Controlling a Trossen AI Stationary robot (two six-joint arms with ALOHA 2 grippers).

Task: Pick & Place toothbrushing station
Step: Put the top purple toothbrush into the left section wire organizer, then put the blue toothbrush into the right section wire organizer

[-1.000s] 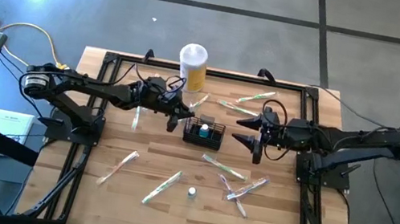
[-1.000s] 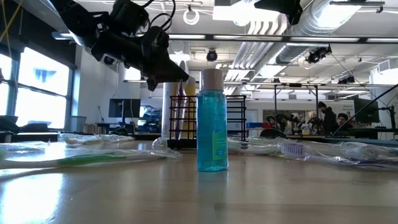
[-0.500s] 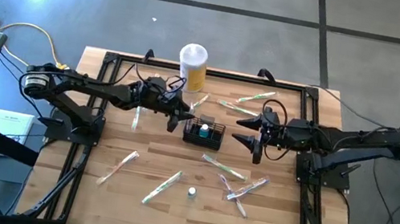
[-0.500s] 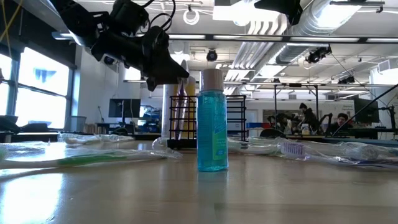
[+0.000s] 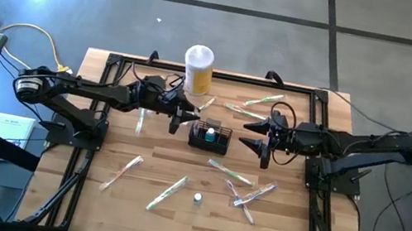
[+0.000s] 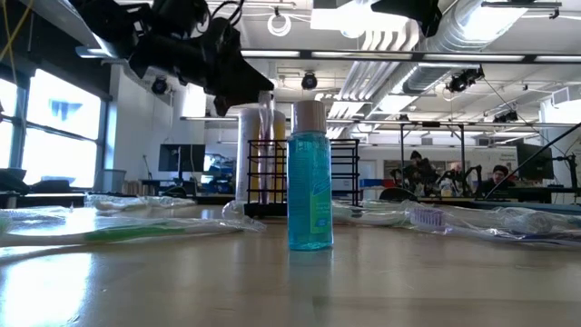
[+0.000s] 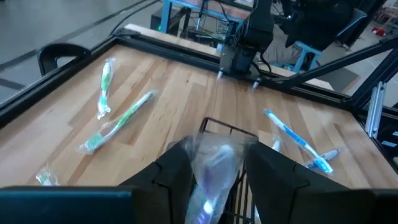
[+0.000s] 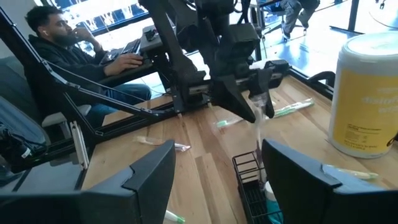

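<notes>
The black wire-mesh basket [image 5: 211,137] stands on the table's middle, with a small blue bottle inside; it also shows in the low view [image 6: 340,177] and the right wrist view [image 8: 252,183]. My left gripper [image 5: 186,117] hovers over the basket's left end, part open around a plastic-wrapped toothbrush [image 8: 258,127]. My right gripper [image 5: 249,136] is open and empty, just right of the basket. The yellow-and-white canister [image 5: 199,68] stands behind the basket. My left gripper is part open around the wrapped toothbrush's upper end [image 7: 210,163], coming from the table's left and slanting down. The toothbrush [image 6: 263,150] extends below the fingers, and its lower end reaches into the basket's left end.
Several wrapped toothbrushes lie loose on the table, at the front left [image 5: 123,170], front middle [image 5: 168,191], front right [image 5: 247,194] and far right [image 5: 263,101]. A small blue bottle [image 5: 197,199] stands near the front edge, close before the low camera [image 6: 309,177]. A person [image 8: 68,43] sits beyond the table.
My left gripper has risen a little and opened around the wrapped toothbrush over the basket. My right gripper has kept still.
</notes>
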